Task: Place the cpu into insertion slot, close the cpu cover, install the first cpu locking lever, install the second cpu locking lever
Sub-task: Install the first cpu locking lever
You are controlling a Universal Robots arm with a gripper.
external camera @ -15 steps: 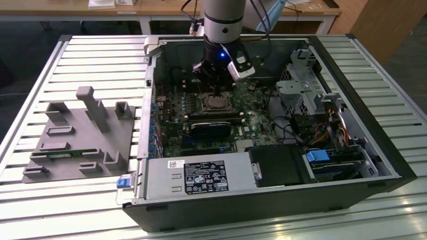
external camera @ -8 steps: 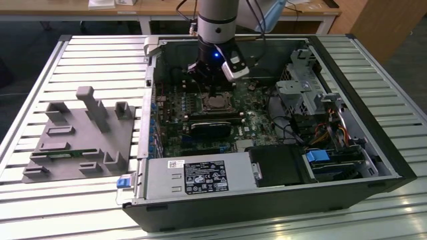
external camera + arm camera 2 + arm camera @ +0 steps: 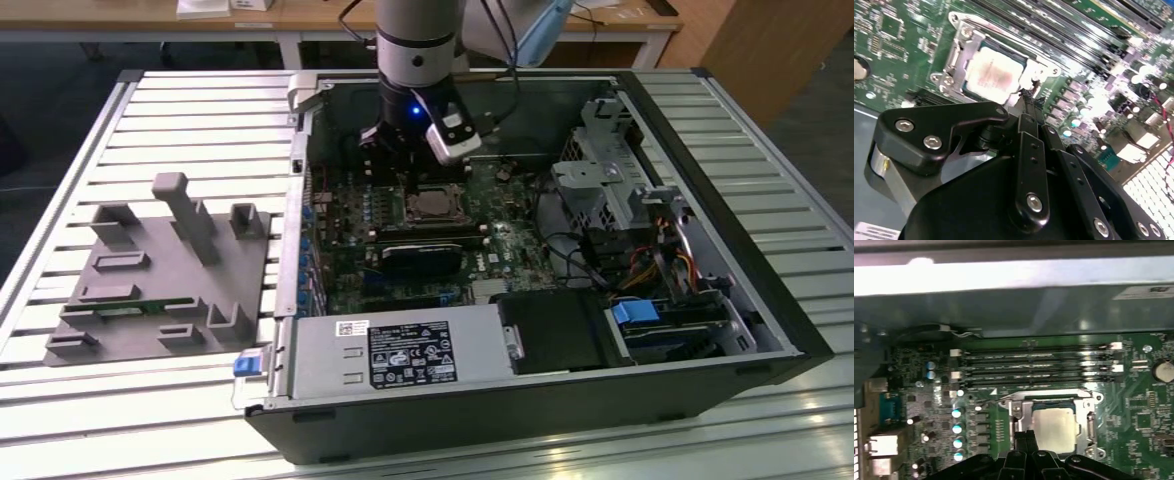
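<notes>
One end effector [image 3: 1024, 435] beside cpu cover [image 3: 1088, 422]

Cpu [image 3: 1054, 427] beneath cpu cover [image 3: 1088, 422]; claw [image 3: 1024, 436] at the cover's edge

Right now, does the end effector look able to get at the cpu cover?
Probably yes. In the first wrist view the end effector hangs close beside one edge of the cpu cover, which lies flat around the cpu. Nothing stands between them.
</notes>
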